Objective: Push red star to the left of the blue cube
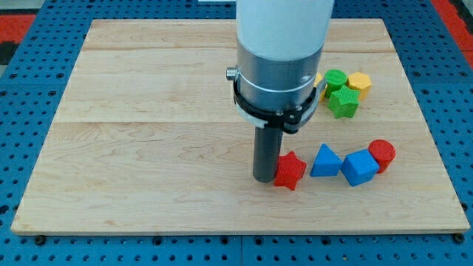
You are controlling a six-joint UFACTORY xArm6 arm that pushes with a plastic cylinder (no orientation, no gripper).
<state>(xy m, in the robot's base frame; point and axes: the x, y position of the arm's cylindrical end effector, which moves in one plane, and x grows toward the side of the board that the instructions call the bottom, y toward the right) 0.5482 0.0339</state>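
Observation:
The red star (290,170) lies on the wooden board (148,133) near the view's bottom, right of centre. My tip (264,179) stands against the star's left side, touching it or nearly so. A blue triangle (325,161) lies just right of the star. The blue cube (360,167) lies right of the triangle. So the star is left of the cube with the triangle between them.
A red cylinder (382,154) touches the blue cube's upper right. A green cylinder (335,78), a green star (343,102) and a yellow block (359,83) cluster at the view's upper right. Another yellow block (319,80) is partly hidden behind my arm.

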